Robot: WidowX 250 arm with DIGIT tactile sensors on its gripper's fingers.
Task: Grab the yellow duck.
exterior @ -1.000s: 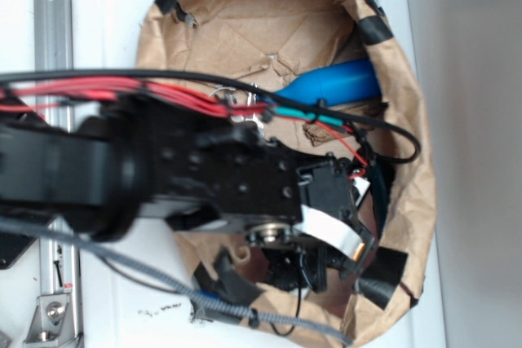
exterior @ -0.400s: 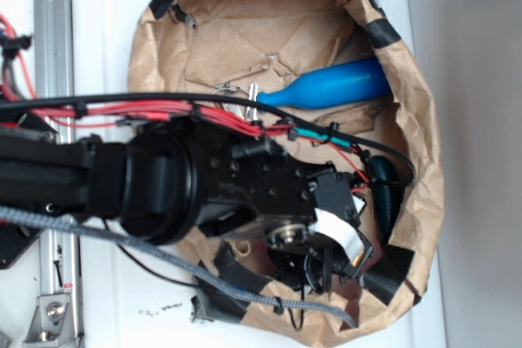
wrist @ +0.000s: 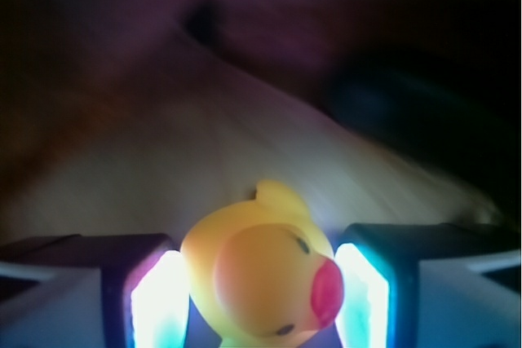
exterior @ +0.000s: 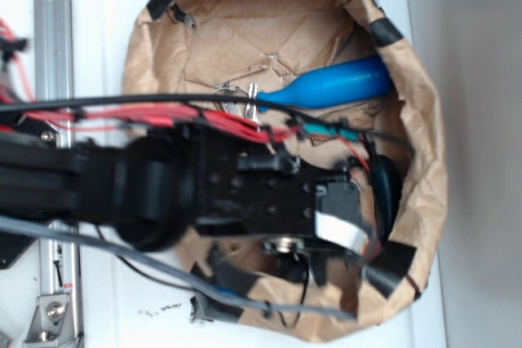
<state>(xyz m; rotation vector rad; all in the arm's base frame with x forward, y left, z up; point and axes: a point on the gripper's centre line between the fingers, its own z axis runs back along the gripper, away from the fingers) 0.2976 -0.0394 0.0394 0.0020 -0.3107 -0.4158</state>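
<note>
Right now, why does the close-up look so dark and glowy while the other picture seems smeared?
Wrist view: dim and soft, background out of focus; the finger pads glow overexposed beside the yellow duck. Exterior view: bright, but the arm looks motion-blurred, while the blue pin stays fairly crisp.

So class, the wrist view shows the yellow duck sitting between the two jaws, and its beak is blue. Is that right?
Not quite. The yellow duck does sit between the two jaws of the gripper, one on each side of it, but its beak is red, not blue. The wrist view shows this plainly.
</note>
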